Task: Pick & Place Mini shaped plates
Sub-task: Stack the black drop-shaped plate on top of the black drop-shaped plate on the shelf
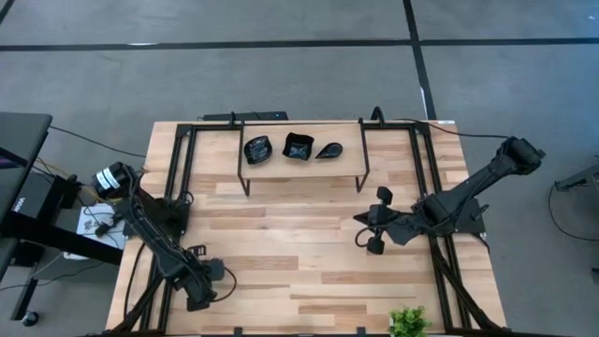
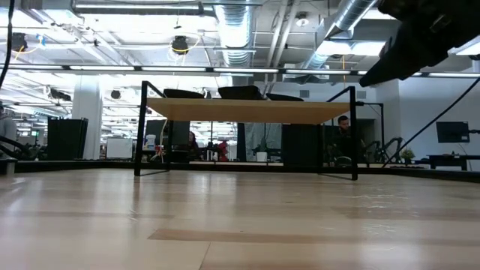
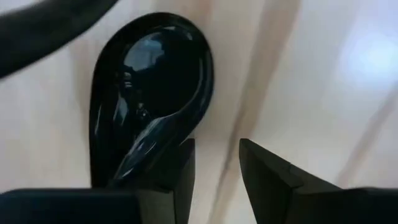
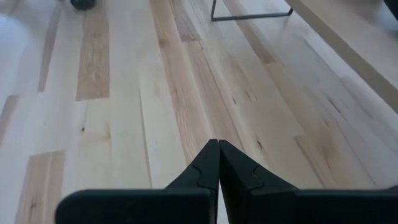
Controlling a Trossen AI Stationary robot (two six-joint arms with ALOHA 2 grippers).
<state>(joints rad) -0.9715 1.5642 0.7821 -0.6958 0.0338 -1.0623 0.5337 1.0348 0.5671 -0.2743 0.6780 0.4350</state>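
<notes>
Here the left gripper, jaws apart near the table's front-left corner, has one finger touching a teardrop plate, so a careless lift could drag or flip that glossy plate off the edge.

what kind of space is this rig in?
Likely an open-plan office or lab floor: exposed ceiling ducts, a person at a desk behind, and grey concrete floor around the wooden table.
</notes>
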